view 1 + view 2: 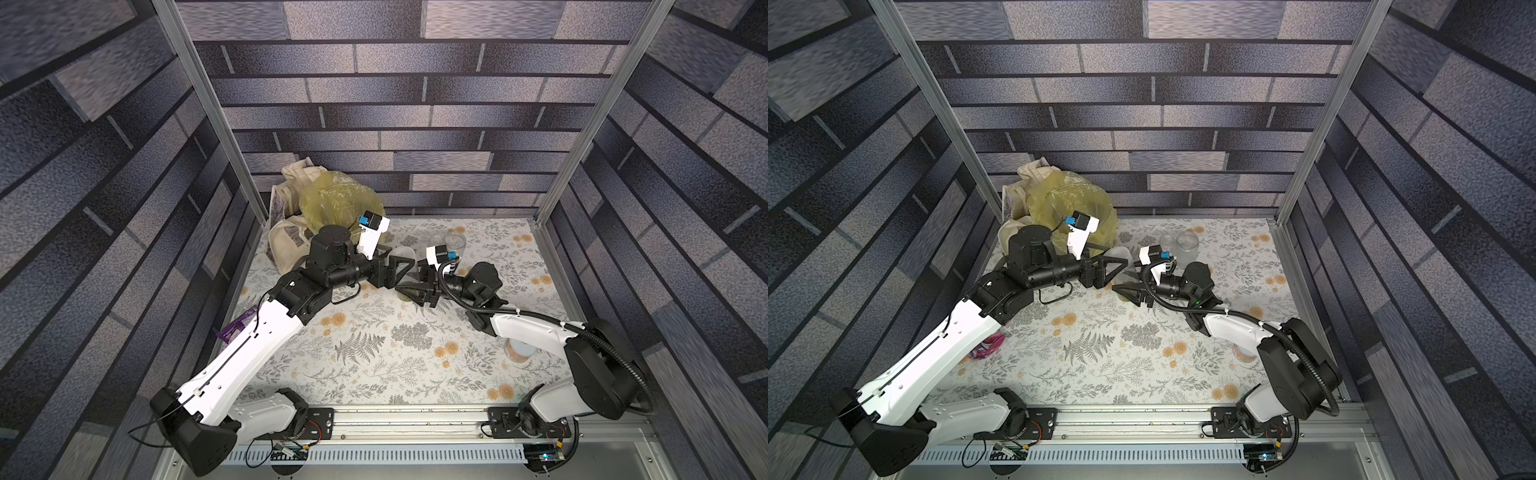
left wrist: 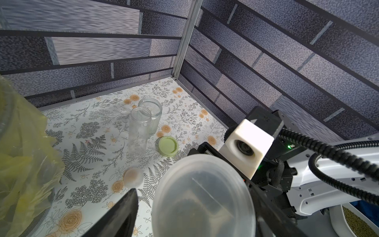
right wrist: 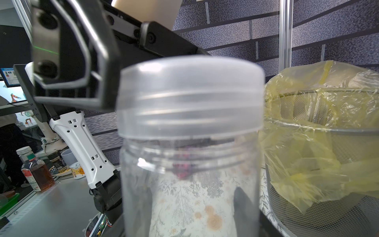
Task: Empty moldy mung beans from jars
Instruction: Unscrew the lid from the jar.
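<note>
The short clear plastic jar (image 3: 188,184) is held upright above the middle-back of the flowered table (image 1: 374,365). The right gripper (image 1: 411,291) is closed round its lower part and holds it. The tiny olive-green mung beans (image 1: 405,296) show only as a dull green patch at the jar's bottom in a top view. The upper part of the jar looks clear.

The frosted white round lid (image 3: 190,96) sits on the jar's mouth, and the screw rings of the neck show under it. The left gripper (image 1: 400,257) reaches in from the other side, its jaws wide, one on each side of the lid. A thin strip of table shows between one black finger (image 2: 125,213) and the lid's rim — whether the jaws squeeze the lid cannot be told.

The grey mesh bin with the yellow bag (image 3: 338,217) stands just beside the jar, on the left arm's side, near the back corner. A beige cloth bag (image 1: 291,195) leans behind it. Both side walls are well apart from the jar, and the table lies open toward the front rail.

Near the right gripper, toward the back wall, stand a tall narrow clear jar (image 2: 138,131) and a wider ribbed clear jar (image 2: 151,115), both with open mouths. A pale green round lid (image 2: 168,146) and a small frosted lid (image 2: 133,178) lie on the table close by. A purple packet (image 1: 235,330) lies half under the left arm — and a round can (image 1: 518,351) stands under the right arm.
</note>
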Robot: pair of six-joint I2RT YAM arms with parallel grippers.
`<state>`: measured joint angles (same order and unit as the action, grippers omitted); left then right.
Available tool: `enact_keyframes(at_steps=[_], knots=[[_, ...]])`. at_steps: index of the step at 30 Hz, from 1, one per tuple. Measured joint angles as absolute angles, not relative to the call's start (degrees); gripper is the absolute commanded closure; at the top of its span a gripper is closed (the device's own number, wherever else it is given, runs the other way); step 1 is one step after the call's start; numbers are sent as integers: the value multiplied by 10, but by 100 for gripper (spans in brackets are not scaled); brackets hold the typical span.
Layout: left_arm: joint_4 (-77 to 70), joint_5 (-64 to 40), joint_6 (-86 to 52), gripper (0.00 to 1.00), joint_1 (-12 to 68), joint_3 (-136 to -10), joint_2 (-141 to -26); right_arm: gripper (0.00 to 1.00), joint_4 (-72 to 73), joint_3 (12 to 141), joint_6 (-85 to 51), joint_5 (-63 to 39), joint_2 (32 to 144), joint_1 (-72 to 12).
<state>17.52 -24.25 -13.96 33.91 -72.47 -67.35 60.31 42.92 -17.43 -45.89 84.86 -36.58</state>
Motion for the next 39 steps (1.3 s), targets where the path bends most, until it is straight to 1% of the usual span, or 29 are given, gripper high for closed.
enact_keyframes(at_steps=[7,14,18,20,22,28,34,39], knots=[[164,-240,-140,17,341,-722,-674,46,607,429,-183,-464,850,-366],[149,-240,-140,15,347,-717,-679,46,607,429,-185,-465,850,-364],[149,-238,-140,16,349,-717,-685,46,607,429,-185,-466,851,-364],[147,-237,-140,18,348,-717,-689,46,608,430,-185,-467,854,-364],[147,-237,-139,24,349,-717,-693,47,607,430,-185,-466,857,-364],[144,-218,-149,31,353,-717,-705,48,601,430,-187,-461,864,-362],[141,-169,-186,31,361,-717,-716,51,564,430,-162,-418,861,-361],[144,-79,-216,30,384,-739,-742,52,524,430,-121,-333,848,-366]])
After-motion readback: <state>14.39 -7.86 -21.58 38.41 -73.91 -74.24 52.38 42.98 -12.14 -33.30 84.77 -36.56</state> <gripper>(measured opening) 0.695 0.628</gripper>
